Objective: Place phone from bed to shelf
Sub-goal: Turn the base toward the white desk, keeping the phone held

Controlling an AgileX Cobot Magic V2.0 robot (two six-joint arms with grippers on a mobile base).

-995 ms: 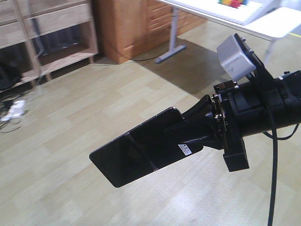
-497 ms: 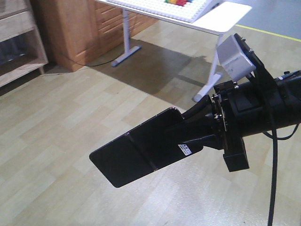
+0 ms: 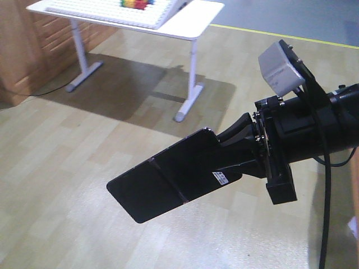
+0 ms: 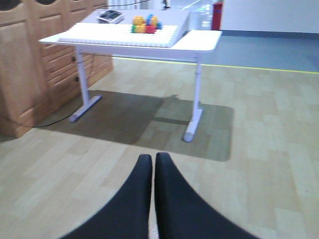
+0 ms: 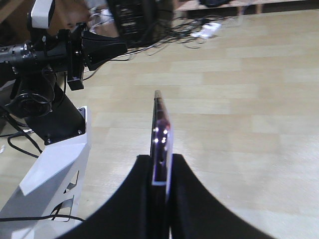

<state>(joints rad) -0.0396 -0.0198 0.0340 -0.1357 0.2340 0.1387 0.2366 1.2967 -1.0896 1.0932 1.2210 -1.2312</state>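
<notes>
My right gripper (image 3: 220, 154) is shut on the phone (image 3: 168, 182), a glossy black slab with a line across its middle and a small white sticker, held out level above the wooden floor. In the right wrist view the phone (image 5: 160, 124) stands edge-on between the gripper's (image 5: 160, 158) two black fingers. The left gripper (image 4: 152, 159) is shut with nothing in it, and it also shows from the side (image 5: 117, 49). The bed is out of view. Of the shelf only a light-wood bottom board (image 5: 224, 4) shows at the top edge.
A white table (image 3: 190, 28) on metal legs carries a white pegboard with coloured blocks (image 4: 145, 24). A brown wooden cabinet (image 4: 30, 64) stands left of it. Cables and a white power strip (image 5: 209, 29) lie on the floor. The robot's white base (image 5: 55, 164) is at the left.
The front view has swung right: the shelf slid out to the left and the cabinet and white table moved leftward. The phone stays gripped in the same pose.
</notes>
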